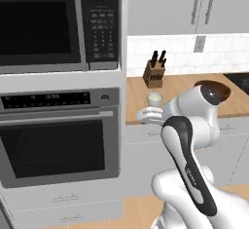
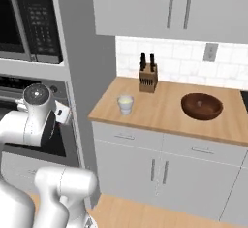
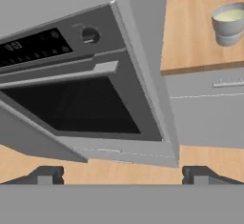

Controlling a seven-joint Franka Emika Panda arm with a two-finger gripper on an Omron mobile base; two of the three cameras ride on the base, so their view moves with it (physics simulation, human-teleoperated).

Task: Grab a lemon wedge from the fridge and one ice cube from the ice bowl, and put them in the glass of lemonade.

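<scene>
Pale wooden countertop (image 2: 160, 108) carries the short translucent whitish glass of lemonade (image 2: 125, 104) with pale yellow liquid, near the counter's left front corner. Round shallow dark brown ice bowl (image 2: 202, 106) sits well to the glass's right on the same counter; contents too dim to tell. Brown wooden knife block (image 2: 148, 78) with black handles stands behind the glass, against the white tiled backsplash (image 2: 174, 67). White arm's two-finger gripper (image 3: 123, 175) is held in front of the grey built-in oven (image 1: 58, 135) with its dark glass door, left of the counter; dark fingertips (image 3: 45, 175) spread wide apart, nothing between them. Black microwave (image 1: 53, 21) above the oven. Pale grey wall cupboards (image 2: 169, 6) with slim handles hang over the counter.
</scene>
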